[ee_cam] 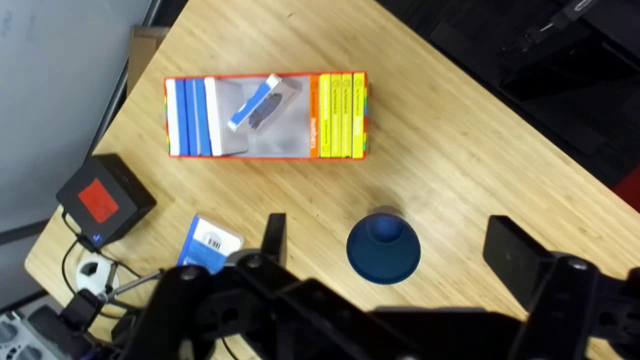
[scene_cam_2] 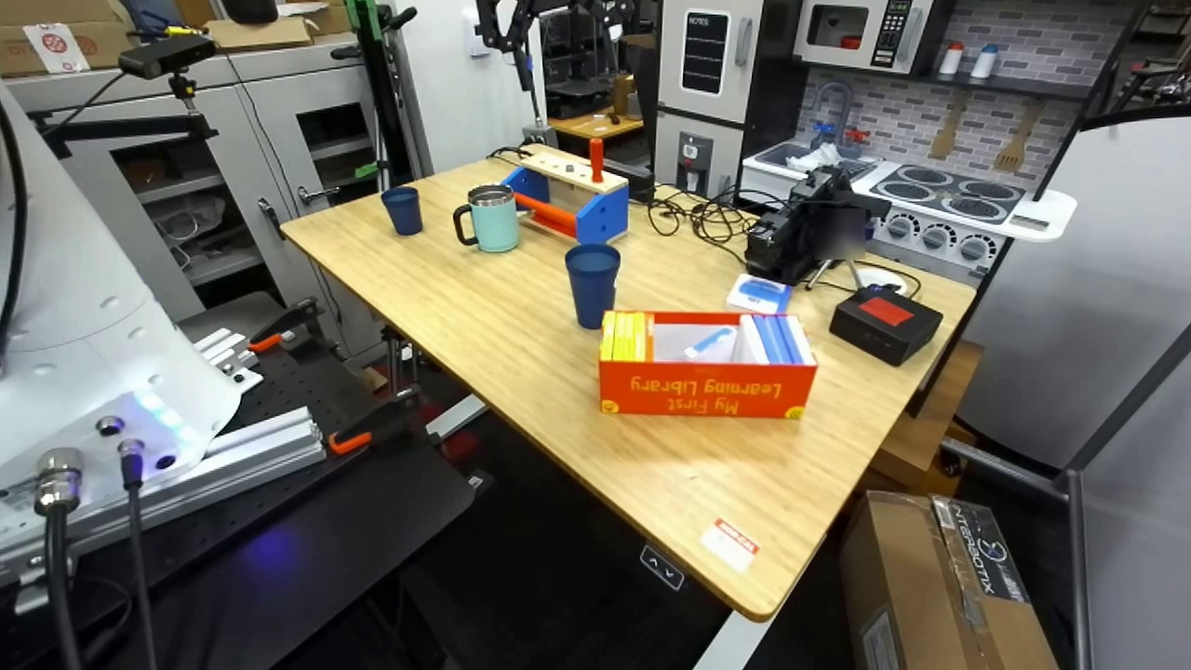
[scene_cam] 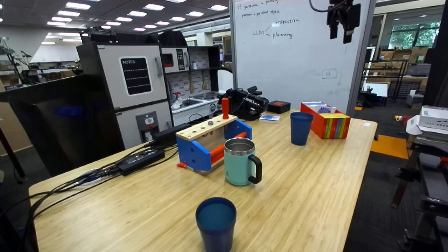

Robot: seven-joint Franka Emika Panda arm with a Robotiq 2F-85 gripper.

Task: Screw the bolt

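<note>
A toy toolbox (scene_cam: pixel 194 152) with blue sides, a red bar and a wooden top stands on the table; it also shows in an exterior view (scene_cam_2: pixel 603 216). A small grey bolt head (scene_cam: pixel 210 123) sits on the perforated wooden top, and it shows in an exterior view (scene_cam_2: pixel 569 168). Its shaft cannot be made out. A red screwdriver (scene_cam: pixel 225 108) stands upright at one end of the top, also in an exterior view (scene_cam_2: pixel 596 160). My gripper (scene_cam: pixel 340 37) is open and empty, high above the table and away from the toolbox. The wrist view (ee_cam: pixel 387 235) shows its fingers wide apart; the toolbox is outside that view.
A blue cup (ee_cam: pixel 383 255) stands below my gripper, beside the red book box (ee_cam: pixel 267 159). A teal mug (scene_cam: pixel 239 166) stands close to the toolbox. Another blue cup (scene_cam: pixel 216 224) stands near a table edge. Cables and an adapter (scene_cam: pixel 141 161) lie along one side.
</note>
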